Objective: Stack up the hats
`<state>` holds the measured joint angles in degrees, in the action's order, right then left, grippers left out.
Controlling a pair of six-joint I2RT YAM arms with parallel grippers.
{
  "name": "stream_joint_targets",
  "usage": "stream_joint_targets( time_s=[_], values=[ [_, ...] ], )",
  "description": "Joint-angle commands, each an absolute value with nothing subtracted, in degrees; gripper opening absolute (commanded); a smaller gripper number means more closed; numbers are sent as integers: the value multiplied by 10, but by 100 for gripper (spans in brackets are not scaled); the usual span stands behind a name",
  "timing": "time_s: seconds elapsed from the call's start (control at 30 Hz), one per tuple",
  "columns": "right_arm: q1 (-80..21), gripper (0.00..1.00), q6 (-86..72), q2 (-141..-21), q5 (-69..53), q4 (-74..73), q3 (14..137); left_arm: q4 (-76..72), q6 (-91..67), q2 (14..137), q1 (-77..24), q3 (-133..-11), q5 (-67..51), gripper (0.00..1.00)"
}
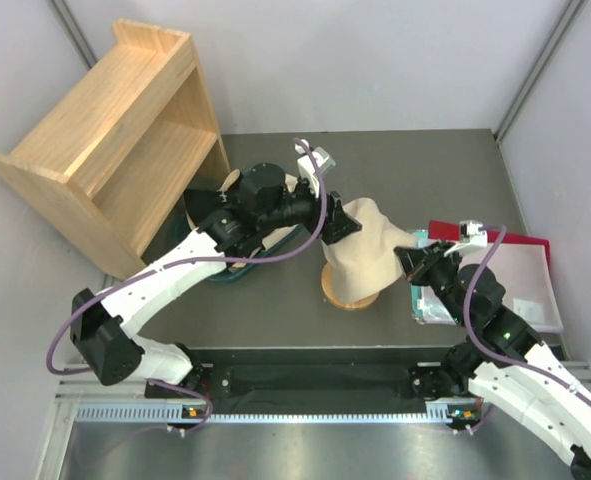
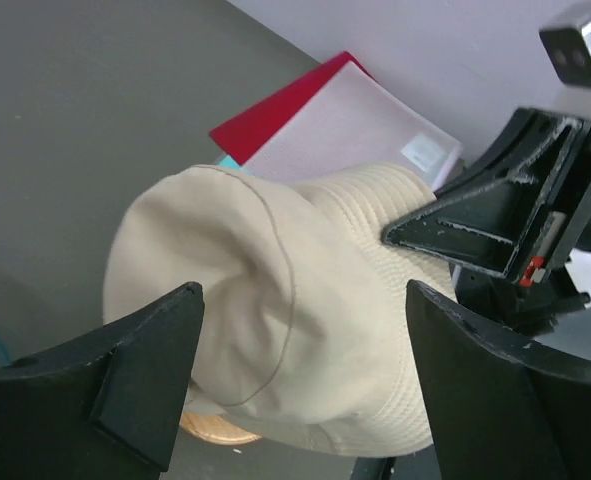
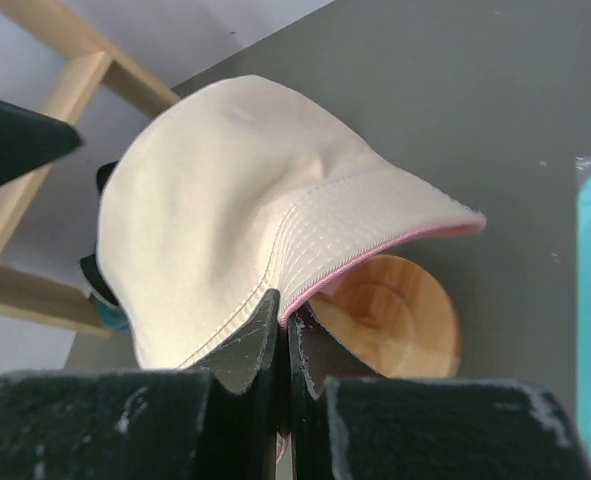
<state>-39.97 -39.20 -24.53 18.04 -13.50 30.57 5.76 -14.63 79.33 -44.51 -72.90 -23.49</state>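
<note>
Cream hat [image 1: 370,245] over wooden stand [image 1: 350,296]; right gripper [image 3: 283,325] pinching brim, left gripper [image 2: 303,335] spread; teal tub [image 1: 223,277] mostly hidden, contents unclear.

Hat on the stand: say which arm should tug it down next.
Right, probably. The right gripper is shut on the brim of the hat above the stand; the left gripper is open at the crown, holding nothing.

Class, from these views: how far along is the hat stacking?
Not done yet: one cream hat drapes over the wooden stand. In hand: right tool pinches its brim; left tool stands open around the crown. Left: cream fabric behind the left arm, probably more hats.
</note>
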Motion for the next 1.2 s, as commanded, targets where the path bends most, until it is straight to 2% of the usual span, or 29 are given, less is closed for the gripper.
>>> stream_joint_targets(
  time_s=[0.0, 0.17, 0.37, 0.97, 1.03, 1.13, 1.17],
  values=[
    [-399, 0, -414, -218, 254, -194, 291, 18, -135, 741, -445, -728, -162, 90],
    [-399, 0, -436, -209, 246, -192, 264, 52, -114, 708, -444, -703, -64, 99],
    [-399, 0, -461, -219, 221, -191, 236, 98, -127, 679, -436, -648, 89, 99],
    [-400, 0, -502, -229, 228, -277, 214, 151, -192, 593, -339, -529, 146, 99],
    [-400, 4, -500, -226, 227, -283, 213, 149, -197, 592, -317, -516, 142, 99],
    [-400, 21, -494, -214, 225, -288, 219, 128, -207, 593, -276, -491, 103, 99],
    [-400, 37, -493, -206, 222, -290, 221, 124, -209, 594, -269, -488, 95, 99]
  ],
)
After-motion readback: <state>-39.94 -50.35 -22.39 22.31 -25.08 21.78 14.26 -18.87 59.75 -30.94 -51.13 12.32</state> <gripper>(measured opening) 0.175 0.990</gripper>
